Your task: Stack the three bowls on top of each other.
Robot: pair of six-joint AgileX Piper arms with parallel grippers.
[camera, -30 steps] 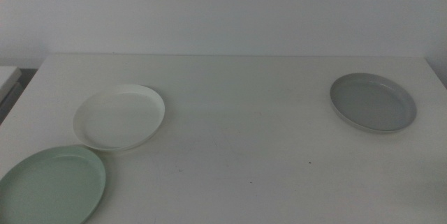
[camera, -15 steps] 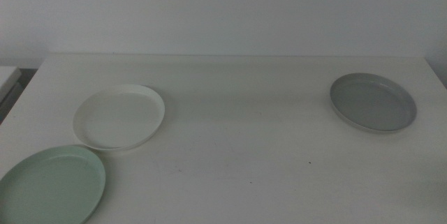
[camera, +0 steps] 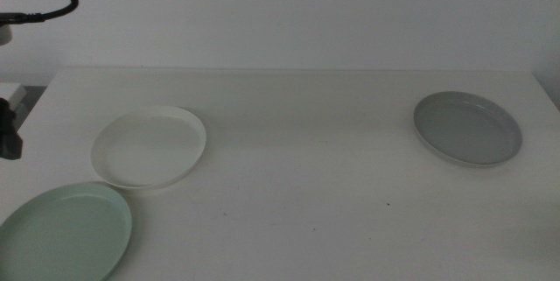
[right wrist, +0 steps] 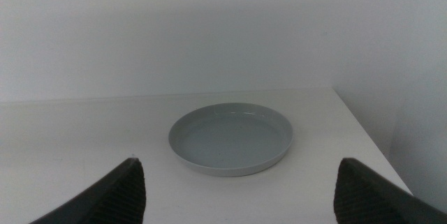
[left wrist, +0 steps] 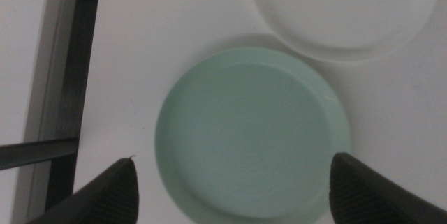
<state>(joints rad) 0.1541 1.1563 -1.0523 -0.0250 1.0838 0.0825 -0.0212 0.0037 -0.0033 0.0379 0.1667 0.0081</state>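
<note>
Three shallow bowls lie apart on the white table. The mint green bowl (camera: 63,231) is at the front left, the white bowl (camera: 149,147) just behind it, and the grey bowl (camera: 467,129) far off at the right. My left gripper (left wrist: 232,160) hangs open above the mint green bowl (left wrist: 253,135), with the white bowl (left wrist: 346,11) just beyond. Part of the left arm (camera: 9,136) shows at the left edge of the middle view. My right gripper (right wrist: 239,161) is open, well above the table and facing the grey bowl (right wrist: 230,138) from a distance.
The table's left edge (left wrist: 87,77) runs close beside the mint green bowl, with a dark gap past it. A black cable (camera: 48,5) arcs at the upper left. A white wall stands behind the table.
The left arm and its cable have come into the middle view at the left edge. The three bowls have not moved.
</note>
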